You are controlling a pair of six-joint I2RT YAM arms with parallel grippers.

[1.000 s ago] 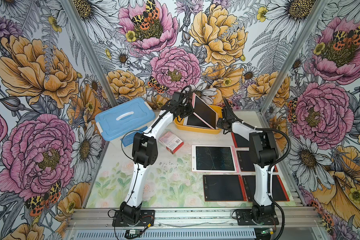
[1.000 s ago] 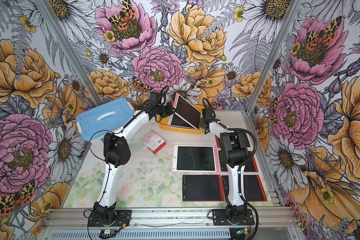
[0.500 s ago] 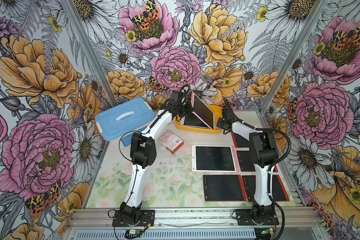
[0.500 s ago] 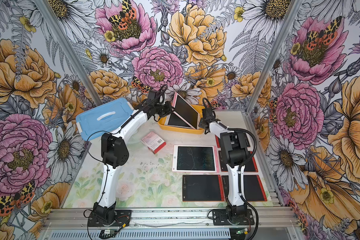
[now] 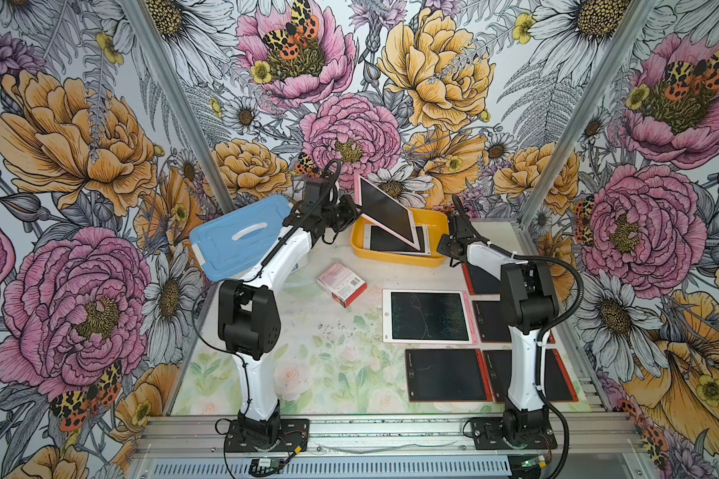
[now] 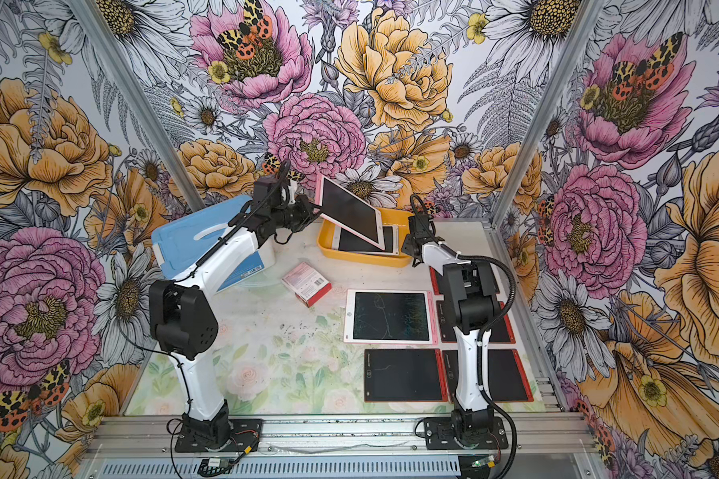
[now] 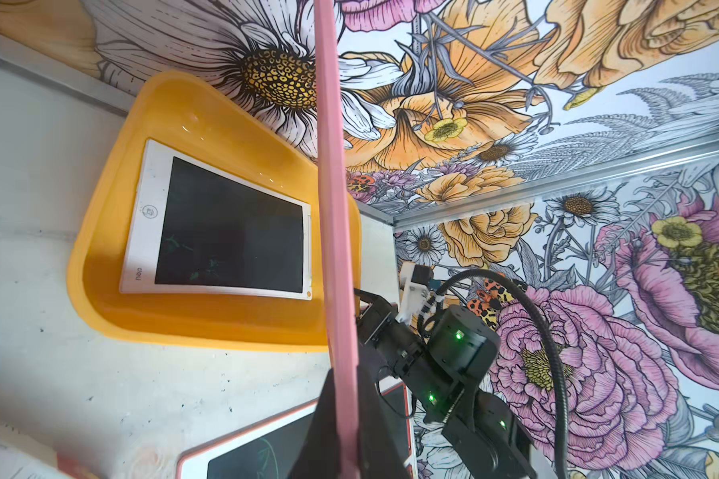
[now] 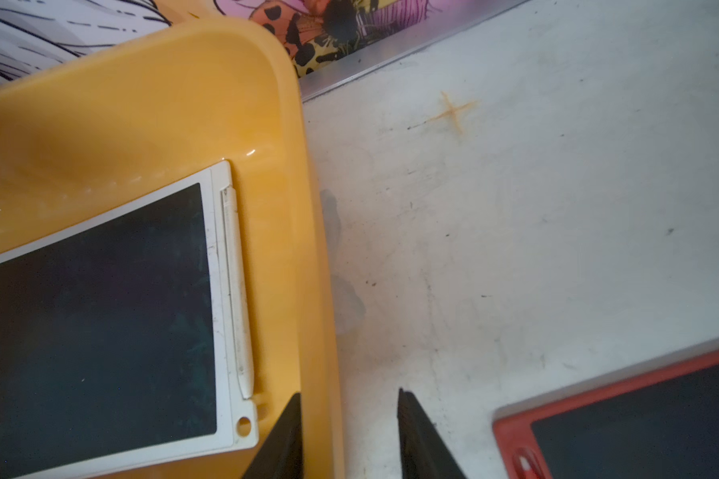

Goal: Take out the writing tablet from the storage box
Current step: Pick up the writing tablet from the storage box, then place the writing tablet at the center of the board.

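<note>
My left gripper [image 5: 355, 209] is shut on the left edge of a pink-framed writing tablet [image 5: 385, 213], which hangs tilted above the yellow storage box [image 5: 395, 259]. In the left wrist view the writing tablet [image 7: 335, 249] shows edge-on between my fingers [image 7: 328, 423]. A white-framed tablet [image 7: 225, 236] lies flat inside the storage box [image 7: 208, 327]. My right gripper [image 8: 349, 394] is open at the right end of the storage box [image 8: 304, 207]. The rim stands between its fingers, one over the inside and one over the table.
A blue-lidded translucent box [image 5: 241, 236] stands at the back left under my left arm. A red-and-white carton [image 5: 341, 284] lies mid-table. A pink-framed tablet [image 5: 426, 315] and several red-framed tablets [image 5: 447, 373] lie flat on the right half, around my right arm's base.
My right gripper has opened at the box's rim. My left gripper has carried the pink tablet a little up and to the left.
</note>
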